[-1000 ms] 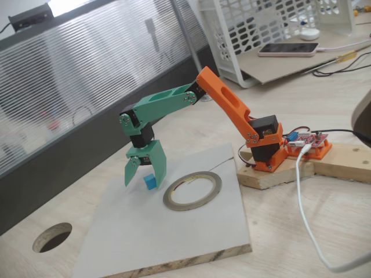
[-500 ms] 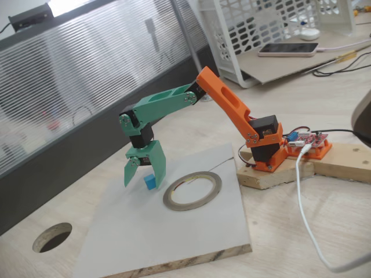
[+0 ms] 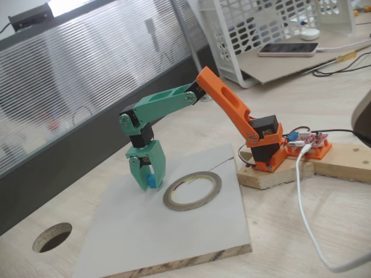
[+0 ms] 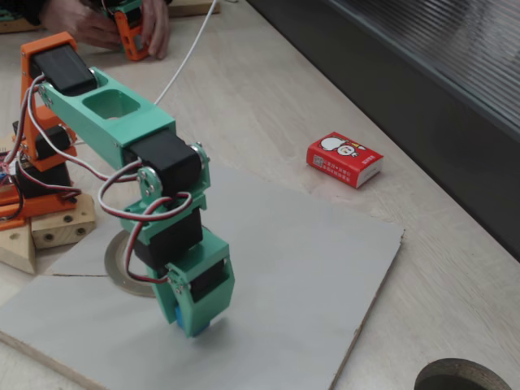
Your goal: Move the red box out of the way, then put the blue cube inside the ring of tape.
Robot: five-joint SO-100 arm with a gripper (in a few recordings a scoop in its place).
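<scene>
The robot arm has an orange base (image 3: pixel 268 152) and an orange lower link (image 3: pixel 226 101), while the upper link (image 3: pixel 162 106) and the claw (image 3: pixel 146 174) are made of mint-green plastic with flat, boxy shapes and small silver screws at the joints. Black servo motors (image 4: pixel 166 162) sit between the parts, and thin bundles of red, white and dark wires (image 4: pixel 134 207) loop along the wrist. The base stands on a pale wooden block (image 3: pixel 272 174), beside a small red circuit board (image 3: pixel 313 139) with a white cable (image 3: pixel 307 214) plugged in.
</scene>
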